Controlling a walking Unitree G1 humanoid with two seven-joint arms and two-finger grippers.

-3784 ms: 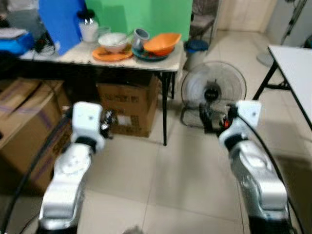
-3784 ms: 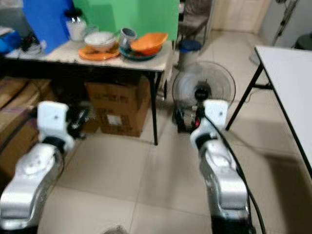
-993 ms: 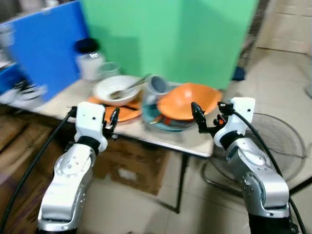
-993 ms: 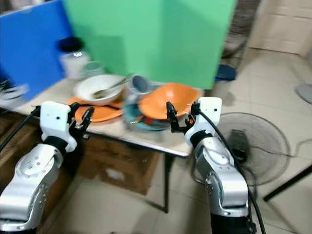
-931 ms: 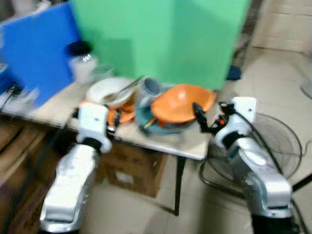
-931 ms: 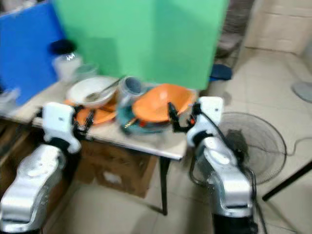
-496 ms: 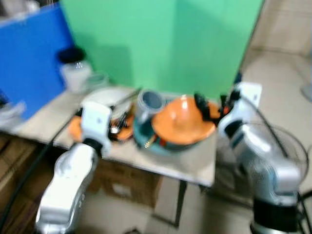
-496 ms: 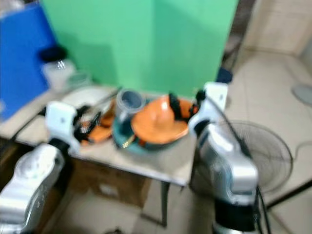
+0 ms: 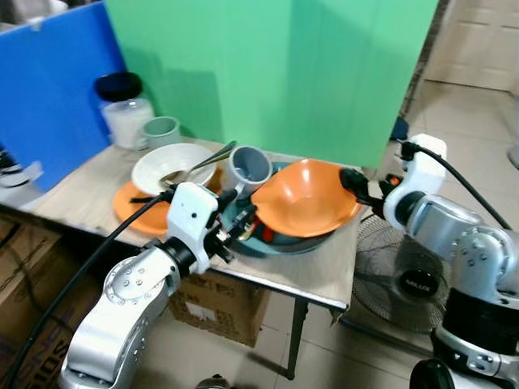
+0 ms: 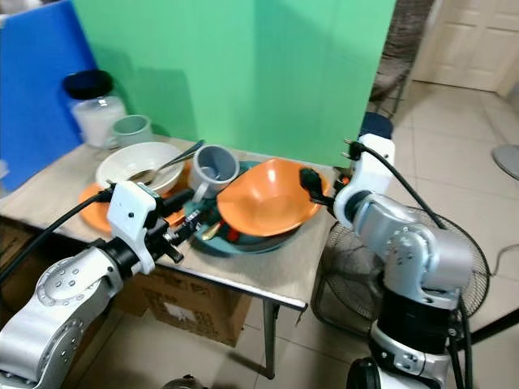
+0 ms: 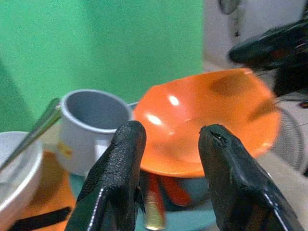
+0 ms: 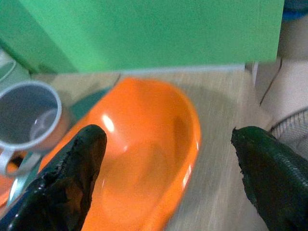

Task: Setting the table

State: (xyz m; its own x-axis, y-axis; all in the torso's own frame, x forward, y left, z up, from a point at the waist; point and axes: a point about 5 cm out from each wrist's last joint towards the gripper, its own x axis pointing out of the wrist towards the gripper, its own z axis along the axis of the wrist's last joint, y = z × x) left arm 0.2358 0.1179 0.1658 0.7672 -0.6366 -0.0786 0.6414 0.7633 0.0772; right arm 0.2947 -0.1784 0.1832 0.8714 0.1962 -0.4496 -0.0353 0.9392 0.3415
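A tilted orange bowl (image 9: 304, 198) rests on a teal plate (image 9: 280, 243) with cutlery under it. A grey mug (image 9: 247, 168) stands just left of the bowl. Further left, a white bowl (image 9: 172, 168) holding a spoon sits on an orange plate (image 9: 130, 209). My left gripper (image 9: 235, 217) is open at the teal plate's near-left edge, pointing at the orange bowl (image 11: 202, 120) and the mug (image 11: 91, 120). My right gripper (image 9: 361, 188) is open at the orange bowl's right rim, with the bowl (image 12: 144, 159) lying between its wide-spread fingers.
The table (image 9: 324, 275) ends just right of the dishes. A jar with a black lid (image 9: 123, 109) and a green cup (image 9: 160, 131) stand at the back left. Green and blue boards rise behind. A floor fan (image 9: 405, 279) stands right of the table and a cardboard box (image 9: 215, 308) beneath it.
The camera has come closer to the table and the blur is gone. Both grippers now reach over the tabletop, the left at the teal plate and the right at the orange bowl's rim.
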